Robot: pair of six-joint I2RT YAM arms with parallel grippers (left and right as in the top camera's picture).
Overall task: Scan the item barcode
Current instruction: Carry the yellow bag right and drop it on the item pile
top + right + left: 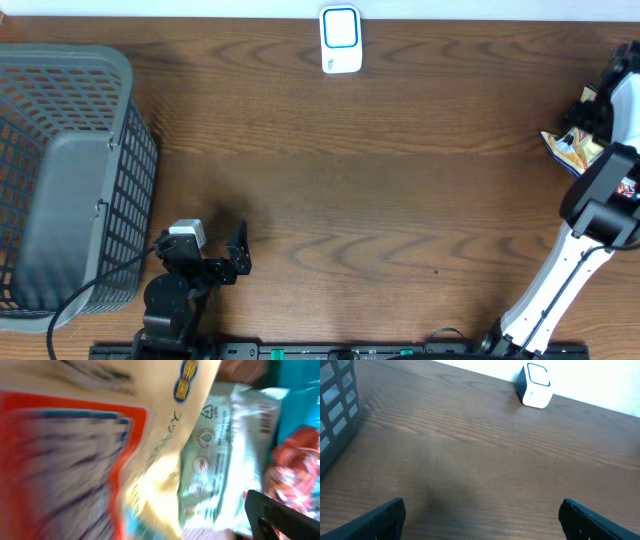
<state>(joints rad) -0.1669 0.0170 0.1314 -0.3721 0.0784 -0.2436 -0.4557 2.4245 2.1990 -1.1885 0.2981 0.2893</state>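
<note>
The white barcode scanner [341, 40] with a blue-framed window stands at the table's far edge; the left wrist view shows the scanner [536, 385] ahead. Items lie in a pile [572, 150] at the right edge. My right gripper [160, 517] is low over them. A blurred yellow and orange packet [90, 455] fills its view and hides one finger. The other finger [280, 515] stands wide at the lower right, so the jaws look open. Beside the packet lies a pale green pack [225, 450] with a barcode. My left gripper [240, 250] rests open and empty at the front left.
A large grey mesh basket [70, 55] fills the left side, and a corner of the basket [337, 405] shows in the left wrist view. A red packet [295, 465] lies right of the green pack. The right arm's white link [560, 270] slants across the front right.
</note>
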